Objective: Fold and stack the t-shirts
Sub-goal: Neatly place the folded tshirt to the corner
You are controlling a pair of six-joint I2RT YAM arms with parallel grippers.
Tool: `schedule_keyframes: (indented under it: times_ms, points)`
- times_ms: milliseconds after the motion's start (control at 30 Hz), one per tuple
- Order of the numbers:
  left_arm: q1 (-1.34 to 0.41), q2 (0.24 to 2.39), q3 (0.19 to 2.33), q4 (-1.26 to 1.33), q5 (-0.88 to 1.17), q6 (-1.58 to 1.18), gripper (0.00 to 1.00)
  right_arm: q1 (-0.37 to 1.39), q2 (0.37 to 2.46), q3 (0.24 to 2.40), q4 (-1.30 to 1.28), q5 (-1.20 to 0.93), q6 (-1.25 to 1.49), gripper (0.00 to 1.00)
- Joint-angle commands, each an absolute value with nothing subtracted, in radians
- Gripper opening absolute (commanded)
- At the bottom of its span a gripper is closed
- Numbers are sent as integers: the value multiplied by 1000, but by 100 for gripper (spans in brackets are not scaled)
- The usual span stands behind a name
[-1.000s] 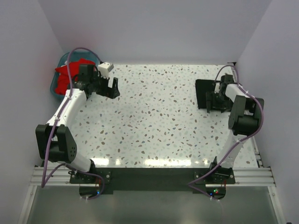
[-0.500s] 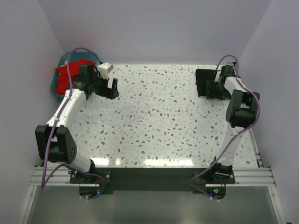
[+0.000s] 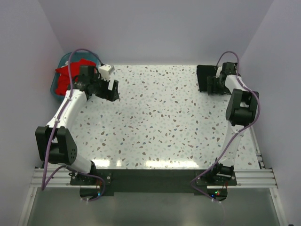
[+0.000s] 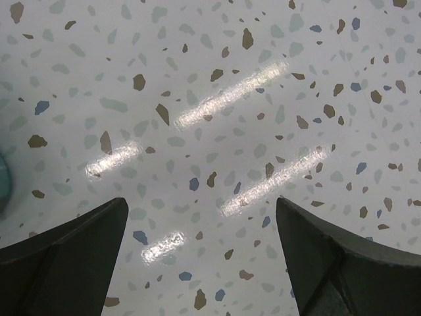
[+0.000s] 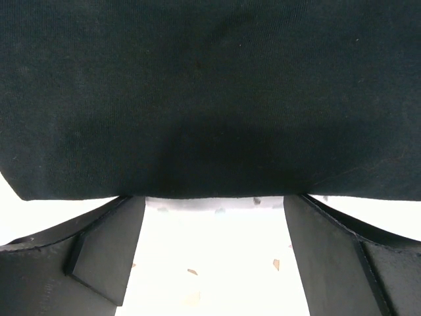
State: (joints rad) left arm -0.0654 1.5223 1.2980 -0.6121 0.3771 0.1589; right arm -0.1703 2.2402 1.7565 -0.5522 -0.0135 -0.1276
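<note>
Speckled white surface (image 3: 160,127) fills the cell between plain pale walls. At its far left edge sits a teal basket (image 3: 64,58) holding crumpled red shirts (image 3: 63,80), heaped so that no axis can be read. At the far right corner lies the black shirt (image 3: 202,77), folded to a flat rectangle. Its long axis appears to run left-to-right, though the right arm covers part of it. In the right wrist view one straight edge of it runs across the frame, square to the approach.

Handling: the cloth is soft, light and limp. It will likely sag and come unfolded if lifted by a single layer. Recommended hold: pinch all layers at the straight edge. Draw a red shirt out by collar or shoulder seam once located.

State of the left tool (image 4: 200,257): released, jaws spread wide over bare surface near the basket, grasping nothing. State of the right tool (image 5: 210,250): released, jaws spread at the black shirt's edge, nothing gripped.
</note>
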Motion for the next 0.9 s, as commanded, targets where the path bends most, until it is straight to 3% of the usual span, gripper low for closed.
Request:
schedule_keyframes:
  times_ms: [0, 267, 533, 867]
  points:
    - [-60, 1522, 1339, -612, 373, 178, 100, -175, 2303, 1785, -511, 49, -192, 90]
    - [-60, 1520, 1341, -612, 374, 181, 100, -173, 2326, 1845, -525, 31, -193, 91]
    - [-60, 1546, 1391, -574, 402, 183, 100, -173, 2160, 1873, -606, -61, -173, 92]
    - [-60, 1776, 1742, -673, 552, 127, 100, -123, 1901, 2019, -877, -196, -245, 93]
